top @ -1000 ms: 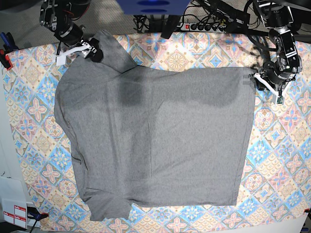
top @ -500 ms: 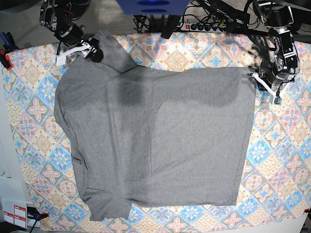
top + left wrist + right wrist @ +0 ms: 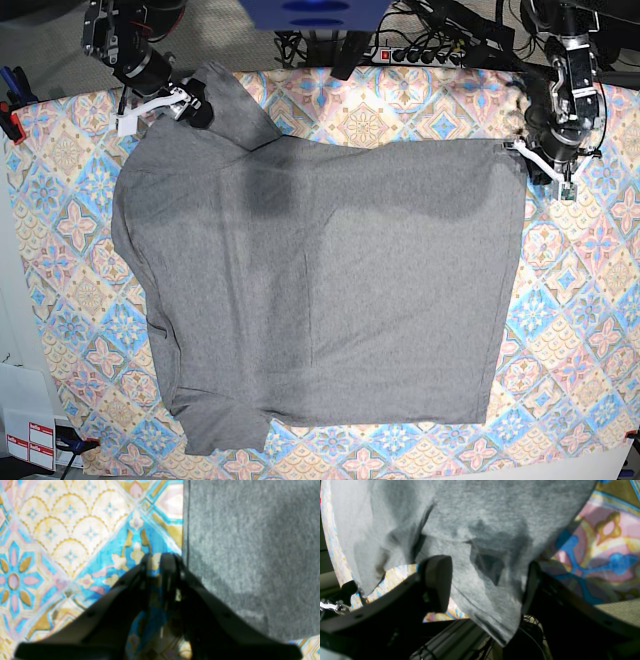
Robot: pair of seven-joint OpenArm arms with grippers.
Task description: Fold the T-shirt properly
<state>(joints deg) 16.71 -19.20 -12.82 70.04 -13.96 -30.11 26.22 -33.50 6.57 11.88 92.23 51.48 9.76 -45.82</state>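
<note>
Light fell evenly and brightly in the base view, with a broad soft shadow darkening the T-shirt [image 3: 320, 280] between the two arms. In the left wrist view the left tool [image 3: 160, 562] was a black, blurred silhouette; the tablecloth [image 3: 62, 542] beside it looked soft. The right tool [image 3: 485, 580] was likewise dark, with sun-patches and hard shadows on the cloth between its fingers.

The T-shirt [image 3: 320, 290] is plain heather grey, spread flat over most of the tablecloth [image 3: 585, 330]. One sleeve reaches the cloth's far edge, another its near edge.
</note>
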